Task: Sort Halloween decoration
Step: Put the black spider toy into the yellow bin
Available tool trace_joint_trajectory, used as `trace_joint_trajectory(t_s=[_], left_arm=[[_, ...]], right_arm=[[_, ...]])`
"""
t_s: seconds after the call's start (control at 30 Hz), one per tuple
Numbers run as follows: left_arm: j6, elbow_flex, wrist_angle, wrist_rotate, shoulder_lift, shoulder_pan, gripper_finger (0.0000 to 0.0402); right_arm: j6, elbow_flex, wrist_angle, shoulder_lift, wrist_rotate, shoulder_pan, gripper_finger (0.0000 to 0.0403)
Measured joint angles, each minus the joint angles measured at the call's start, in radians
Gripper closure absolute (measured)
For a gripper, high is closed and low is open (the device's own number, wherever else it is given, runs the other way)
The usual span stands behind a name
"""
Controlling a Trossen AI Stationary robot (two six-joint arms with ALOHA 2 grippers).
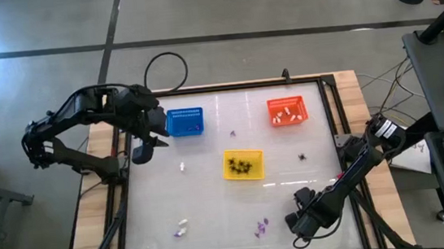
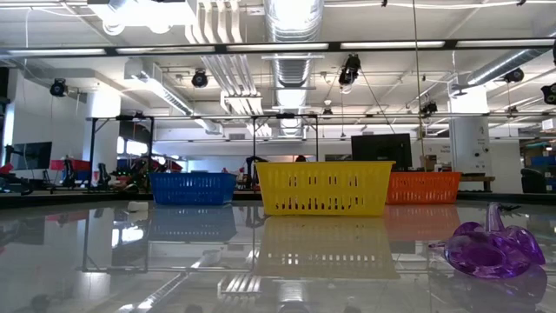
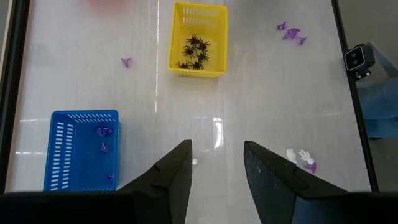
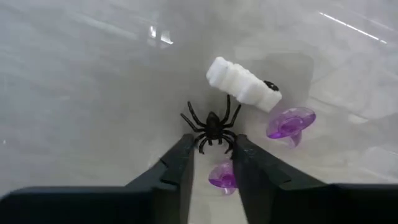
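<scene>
- Right pincer (image 4: 211, 165) — low over the near right part of the counter (image 1: 213, 199), fingers narrowly parted around a black spider (image 4: 212, 129); whether they have actually gripped it I cannot tell.
- Just beside that spider: a white trinket (image 4: 244, 85) and two purple trinkets (image 4: 290, 123), one almost between the fingertips.
- Left pincer (image 3: 216, 180) — waits near the blue basket (image 1: 184, 121), fingers partly open, holding nothing.
- Sorted so far: black spiders in the yellow basket (image 1: 243, 164), white pieces in the orange basket (image 1: 287, 111), purple pieces in the blue basket.
- Loose stock: more purple and white pieces scattered on the counter, plus a spider (image 1: 301, 158) right of the yellow basket.
- Handling note, as a judgement: close on the spider's body — not its thin legs — keep the purple neighbour out of the grip, lift straight up, then release over the yellow basket.
</scene>
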Motion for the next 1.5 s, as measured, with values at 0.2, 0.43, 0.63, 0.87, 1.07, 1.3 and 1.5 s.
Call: trace_joint_trajectory(t_s=[0.2, 0.43, 0.63, 0.87, 1.07, 1.3, 1.5], left_arm=[[0.000, 0.000, 0.000, 0.000, 0.000, 0.000, 0.0274], [0.000, 0.000, 0.000, 0.000, 0.000, 0.000, 0.0274], [0.007, 0.000, -0.009, 0.000, 0.000, 0.000, 0.0274], [0.009, 0.000, -0.009, 0.000, 0.000, 0.001, 0.0274], [0.010, 0.000, -0.013, 0.000, 0.000, 0.001, 0.0274], [0.010, 0.000, -0.040, 0.000, 0.000, 0.001, 0.0274], [0.006, 0.000, -0.042, 0.000, 0.000, 0.001, 0.0274]], right_arm=[[-0.014, 0.005, 0.006, 0.002, 0.001, 0.000, 0.0386], [-0.033, 0.034, -0.002, 0.001, 0.000, 0.000, 0.0394], [-0.095, 0.094, 0.003, -0.005, -0.008, 0.002, 0.0394], [-0.119, 0.159, -0.037, -0.007, -0.003, 0.002, 0.0394], [-0.064, 0.165, -0.129, -0.008, 0.029, 0.003, 0.0394], [-0.072, 0.163, -0.140, -0.008, 0.032, 0.002, 0.0394], [-0.085, 0.164, -0.127, -0.008, 0.032, 0.002, 0.0363]])
